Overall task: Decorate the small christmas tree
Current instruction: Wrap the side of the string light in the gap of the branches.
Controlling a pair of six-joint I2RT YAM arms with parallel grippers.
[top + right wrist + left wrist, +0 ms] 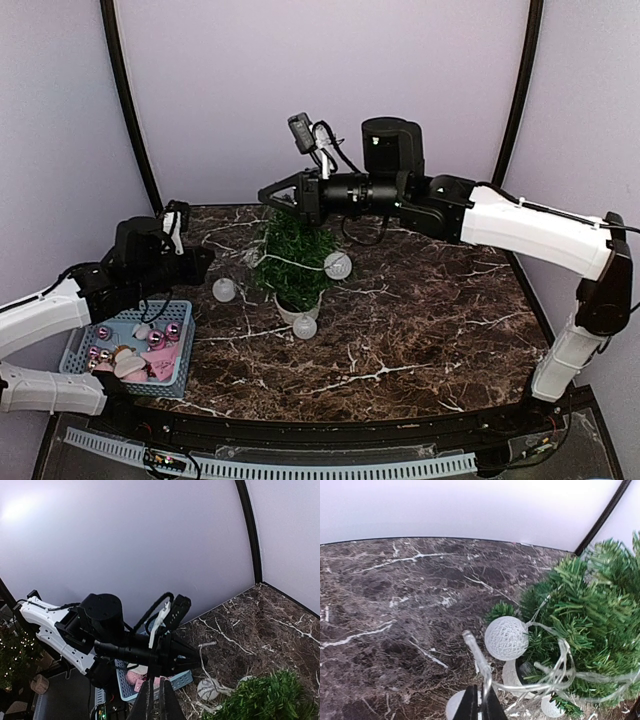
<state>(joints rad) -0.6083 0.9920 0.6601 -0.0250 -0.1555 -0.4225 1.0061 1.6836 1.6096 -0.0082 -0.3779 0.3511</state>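
Observation:
The small christmas tree (pixel 292 250) stands mid-table in its white pot (pixel 290 307). A clear light string (pixel 285 261) with white woven balls (pixel 338 265) is draped over it; two more balls lie on the table by the pot. My left gripper (pixel 207 262) is left of the tree, shut on the string's clear wire (pixel 487 667) near its end. In the left wrist view the gripper (pixel 481 706), a ball (pixel 506 638) and the tree (pixel 590 605) show. My right gripper (pixel 265 191) hovers above the tree's top, shut (pixel 155 700), with nothing seen between its fingers.
A blue basket (pixel 182 372) with pink baubles and other ornaments sits at the near left, below the left arm. It also shows in the right wrist view (pixel 182 679), behind the left arm (pixel 100 625). The table is dark marble (pixel 430 320), with walls close behind.

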